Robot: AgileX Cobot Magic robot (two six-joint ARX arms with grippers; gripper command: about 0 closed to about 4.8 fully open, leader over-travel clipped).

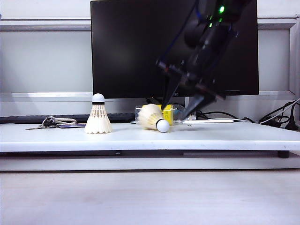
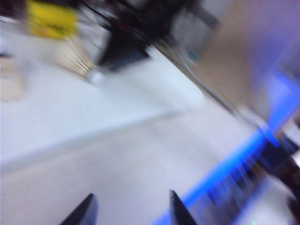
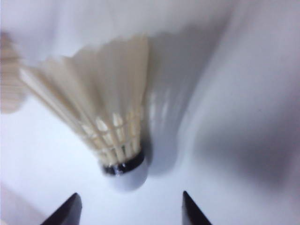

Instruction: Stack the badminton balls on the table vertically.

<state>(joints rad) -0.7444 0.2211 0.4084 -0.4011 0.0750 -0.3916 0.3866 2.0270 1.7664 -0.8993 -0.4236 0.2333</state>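
Exterior view: table carries two shuttlecocks. Standing shuttlecock sits upright, cork tip up, well to the left of the monitor's centre, to the right of a bunch of keys. Fallen shuttlecock lies on its side below the monitor's middle, cork tip toward the table's front edge, right in front of a yellow-labelled bottle. Right gripper hangs in front of the monitor's lower right part, just beside the fallen shuttlecock and above the table, motion-blurred; fingers spread, nothing between them. Right wrist view agrees: right gripper has both fingertips wide apart, and the fallen shuttlecock lies on the white table ahead of the gap, not touched by either tip. Left wrist view is heavily blurred: left gripper has its fingers apart with nothing held, off the table, and the fallen shuttlecock and bottle show far off.
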